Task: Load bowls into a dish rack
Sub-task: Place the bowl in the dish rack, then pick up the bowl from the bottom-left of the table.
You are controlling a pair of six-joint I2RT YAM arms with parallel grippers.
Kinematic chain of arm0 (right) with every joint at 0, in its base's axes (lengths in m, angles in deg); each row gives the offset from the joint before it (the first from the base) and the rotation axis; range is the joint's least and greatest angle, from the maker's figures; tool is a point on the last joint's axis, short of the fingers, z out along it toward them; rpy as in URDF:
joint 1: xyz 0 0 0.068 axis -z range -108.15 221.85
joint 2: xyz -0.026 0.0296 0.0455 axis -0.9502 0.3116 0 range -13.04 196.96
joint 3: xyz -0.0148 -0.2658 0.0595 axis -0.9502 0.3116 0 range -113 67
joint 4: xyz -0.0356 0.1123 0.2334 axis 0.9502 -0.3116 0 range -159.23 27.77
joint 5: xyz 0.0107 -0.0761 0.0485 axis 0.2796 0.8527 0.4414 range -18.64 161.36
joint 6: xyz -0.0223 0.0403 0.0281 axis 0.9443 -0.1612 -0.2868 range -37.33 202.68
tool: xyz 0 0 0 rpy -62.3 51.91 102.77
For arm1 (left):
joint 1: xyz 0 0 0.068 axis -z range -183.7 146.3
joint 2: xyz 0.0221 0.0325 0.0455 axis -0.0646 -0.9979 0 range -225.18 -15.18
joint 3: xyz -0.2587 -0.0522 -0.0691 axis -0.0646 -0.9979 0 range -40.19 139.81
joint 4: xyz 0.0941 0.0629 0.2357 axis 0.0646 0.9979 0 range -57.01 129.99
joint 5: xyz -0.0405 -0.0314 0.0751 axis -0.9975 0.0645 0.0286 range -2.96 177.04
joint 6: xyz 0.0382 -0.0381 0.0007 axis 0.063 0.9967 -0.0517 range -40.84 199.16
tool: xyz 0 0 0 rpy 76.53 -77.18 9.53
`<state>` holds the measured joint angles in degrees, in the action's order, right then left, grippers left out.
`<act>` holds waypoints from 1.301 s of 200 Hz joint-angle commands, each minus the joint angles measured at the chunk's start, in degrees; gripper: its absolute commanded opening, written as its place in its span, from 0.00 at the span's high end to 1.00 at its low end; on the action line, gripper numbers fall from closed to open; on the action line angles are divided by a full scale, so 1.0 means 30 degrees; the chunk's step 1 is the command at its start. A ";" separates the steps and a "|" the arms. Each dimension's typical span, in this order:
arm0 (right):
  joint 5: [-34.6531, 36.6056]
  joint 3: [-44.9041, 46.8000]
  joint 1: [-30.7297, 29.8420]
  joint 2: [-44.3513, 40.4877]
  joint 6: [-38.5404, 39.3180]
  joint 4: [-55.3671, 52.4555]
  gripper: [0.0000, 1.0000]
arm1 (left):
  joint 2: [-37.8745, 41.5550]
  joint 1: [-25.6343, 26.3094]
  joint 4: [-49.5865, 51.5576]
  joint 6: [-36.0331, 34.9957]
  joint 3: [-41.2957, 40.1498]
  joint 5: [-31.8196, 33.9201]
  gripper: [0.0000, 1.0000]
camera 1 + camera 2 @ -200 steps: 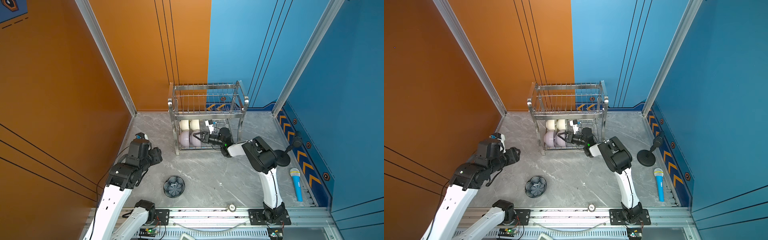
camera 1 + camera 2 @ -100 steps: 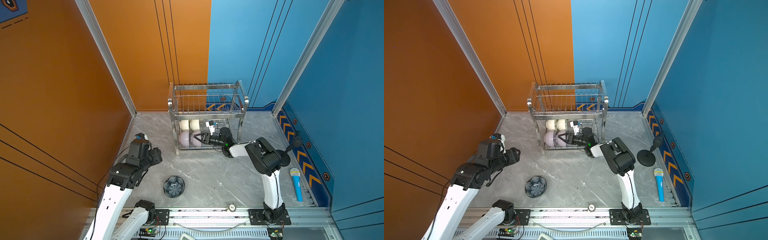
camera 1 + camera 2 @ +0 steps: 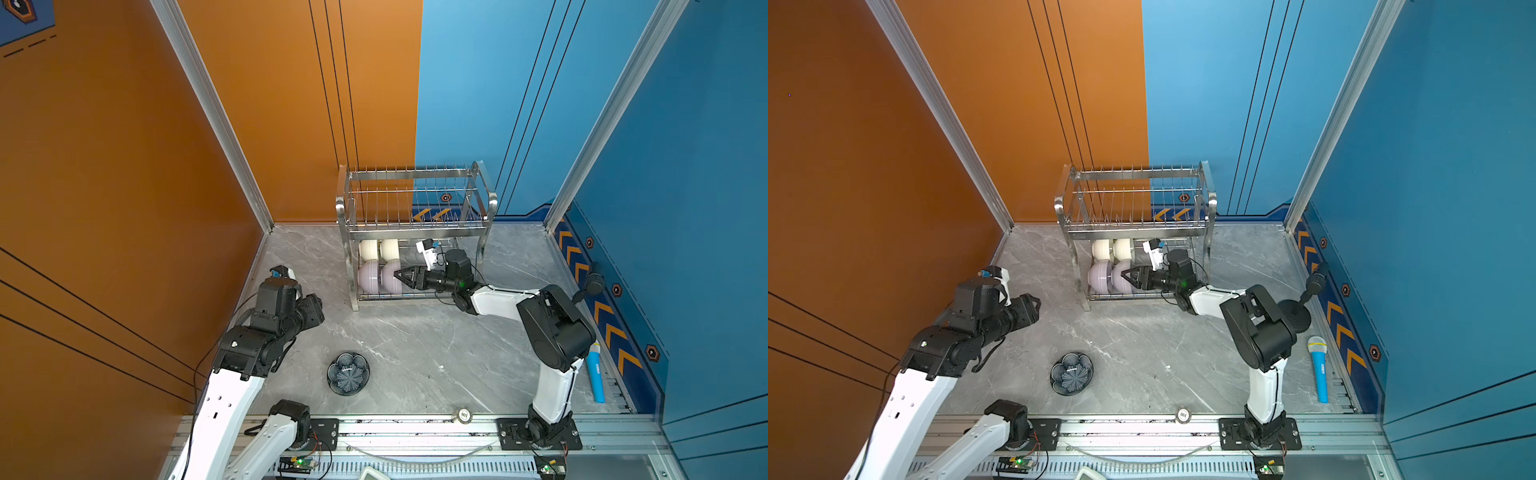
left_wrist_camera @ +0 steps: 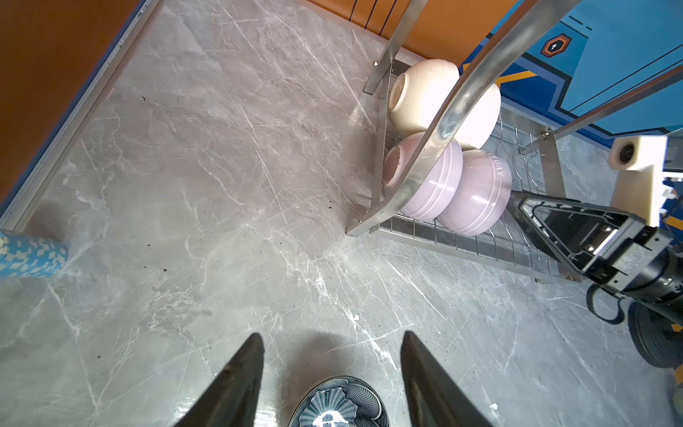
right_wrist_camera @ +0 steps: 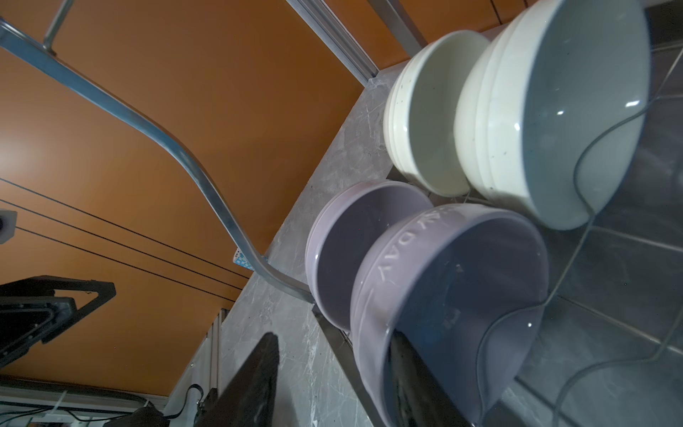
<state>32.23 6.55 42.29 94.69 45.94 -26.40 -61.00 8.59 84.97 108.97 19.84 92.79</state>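
Left gripper (image 4: 331, 334): hangs above the grey marble table (image 3: 415, 345), jaws spread well apart with nothing between them; the dark bowl shows below it in the left wrist view.
Dark bowl (image 3: 348, 373): blue-grey, flower-rimmed, upright on the table near the front rail, well apart from the rack, with nothing touching it.
Dish rack (image 3: 415, 226): steel, two tiers, at the back of the table against the wall; the upper tier holds no bowl.
Cream bowls (image 3: 369, 249) (image 3: 390, 248): on edge side by side at the back left of the lower tier.
Lilac bowls (image 3: 369, 275) (image 3: 390, 276): on edge in front of the cream pair on the same tier, one just beside the other.
Right gripper (image 3: 398, 275): reaches into the lower tier from the right and straddles the rim of the nearer lilac bowl. The inner finger (image 5: 414, 384) is inside the bowl; the outer finger (image 5: 255, 380) stands off the wall with a gap, so the jaws are parted and grip nothing.
Stand base (image 3: 1293, 316): black, round, behind the right arm.
Microphone (image 3: 1318, 370): blue, lying flat along the right edge.
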 commanded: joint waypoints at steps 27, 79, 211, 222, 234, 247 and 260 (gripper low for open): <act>0.0928 0.1180 -0.0143 -0.2547 0.3066 -0.3241 0.50 | 0.0243 -0.0288 -0.0197 -0.0213 -0.0205 -0.0396 0.40; 0.2980 0.1970 -0.1314 -0.5558 0.6500 -0.7137 0.50 | 0.0406 -0.0473 -0.0205 -0.0191 -0.0838 -0.0426 0.40; 0.6747 -0.0270 -0.8360 -0.8488 1.4603 -1.6020 0.50 | 0.0130 -0.1675 -0.0535 0.0463 -0.1450 -0.0916 0.41; 0.7173 -0.0713 -0.9071 -0.8137 1.5143 -1.6557 0.50 | 0.0099 -0.1798 -0.0536 0.0489 -0.1491 -0.1061 0.41; 0.7465 -0.1134 -0.9746 -0.7754 1.5520 -1.7008 0.50 | 0.0132 -0.1926 -0.0537 0.0468 -0.1602 -0.1099 0.41; 0.7552 -0.1555 -1.0406 -0.7272 1.5924 -1.7411 0.50 | 0.0226 -0.2068 -0.0538 0.0439 -0.1774 -0.1180 0.41; 0.7630 -0.2025 -1.1011 -0.6784 1.6416 -1.7943 0.50 | 0.0365 -0.2258 -0.0612 0.0457 -0.2011 -0.1353 0.41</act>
<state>52.69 3.23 11.73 71.80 90.40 -74.04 -60.63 2.84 83.36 110.10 15.33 90.52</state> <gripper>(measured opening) 0.501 0.593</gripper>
